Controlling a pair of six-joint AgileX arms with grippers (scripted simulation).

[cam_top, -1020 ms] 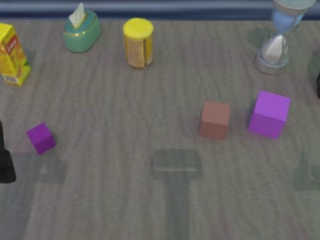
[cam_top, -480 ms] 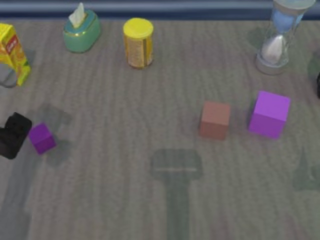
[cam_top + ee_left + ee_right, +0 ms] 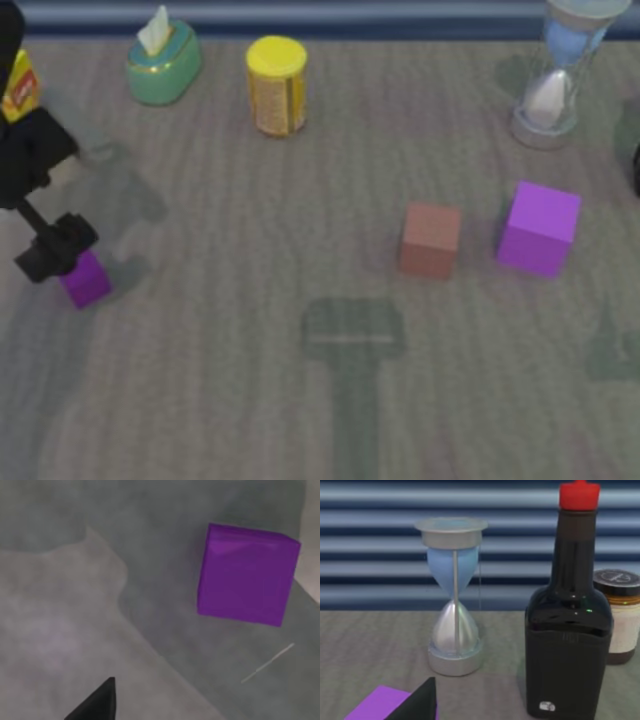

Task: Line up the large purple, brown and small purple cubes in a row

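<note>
The small purple cube [image 3: 88, 281] lies near the table's left edge, partly covered by my left gripper [image 3: 55, 250], which hovers over its upper-left side. In the left wrist view the same cube [image 3: 247, 575] rests on the cloth, apart from the one dark fingertip [image 3: 97, 702] that shows; nothing is held. The brown cube [image 3: 430, 239] and the large purple cube [image 3: 540, 228] sit side by side at the right, a small gap between them. My right gripper [image 3: 636, 165] is parked at the right edge, with a corner of the large purple cube [image 3: 380, 705] beside its fingertip [image 3: 422, 702].
Along the back stand a yellow juice carton [image 3: 20, 88] half hidden by my left arm, a teal tissue box [image 3: 163, 62], a yellow can [image 3: 277, 85] and an hourglass [image 3: 553, 75]. A dark bottle [image 3: 568, 630] and a jar [image 3: 620, 615] stand by the right arm.
My left arm has swung in from the left edge and its gripper now hangs over the small purple cube. The cubes and the right arm have not moved.
</note>
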